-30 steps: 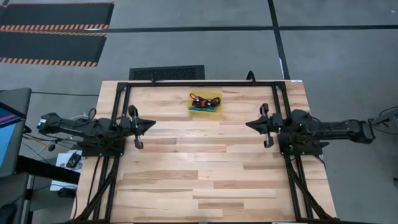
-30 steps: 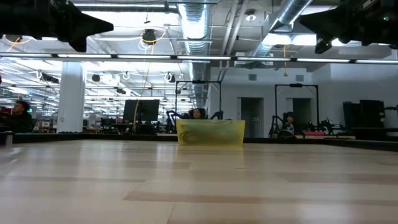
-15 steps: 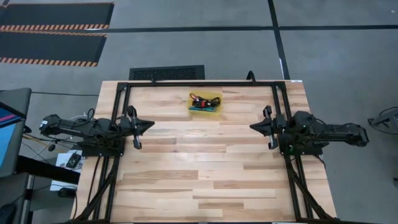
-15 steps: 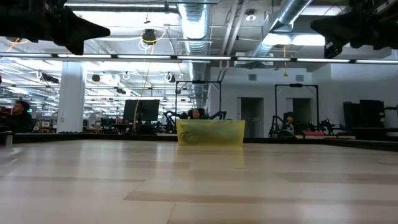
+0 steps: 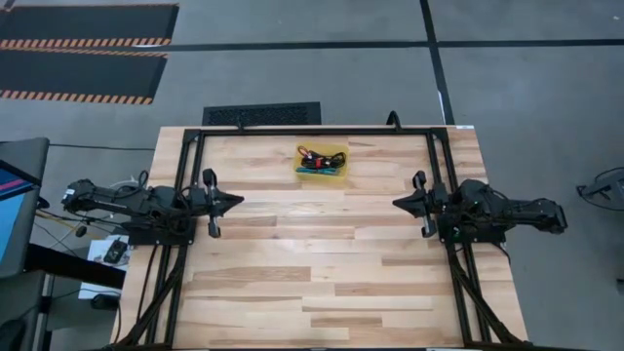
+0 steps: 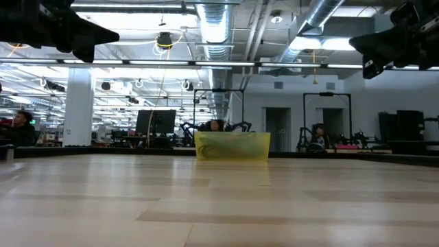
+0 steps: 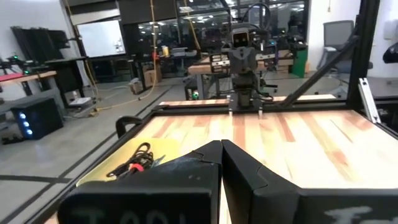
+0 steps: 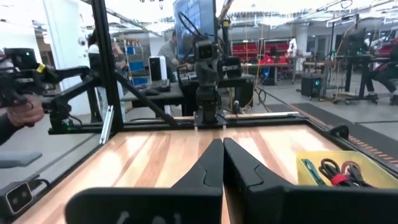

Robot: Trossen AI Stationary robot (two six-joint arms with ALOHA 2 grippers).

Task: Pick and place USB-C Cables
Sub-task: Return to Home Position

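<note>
Across the wide bench (image 5: 322, 283) of pale wooden planks, two dark jointed arms lie folded low at the opposite sides, with their tips pointing toward each other. The left gripper (image 5: 237, 200) hangs above the left part of the bench. Its two dark wedge-shaped fingers (image 7: 202, 162) are pressed together with nothing between them. The right gripper (image 5: 395, 203) mirrors it on the right side, and its fingers (image 8: 208, 163) are also pressed together and empty. Between them, but farther toward the back edge, stands the small rectangular yellow container (image 5: 342, 152) of translucent plastic, its long side running from left to right. The USB-C cables (image 5: 314, 162), thin flexible cords in black, red and light blue, lie tangled inside it. Both grippers are well apart from the container and about equally near to it. No cable shows on the bare planks, so I judge that the placing is finished and only the retreat of the arms is left.
</note>
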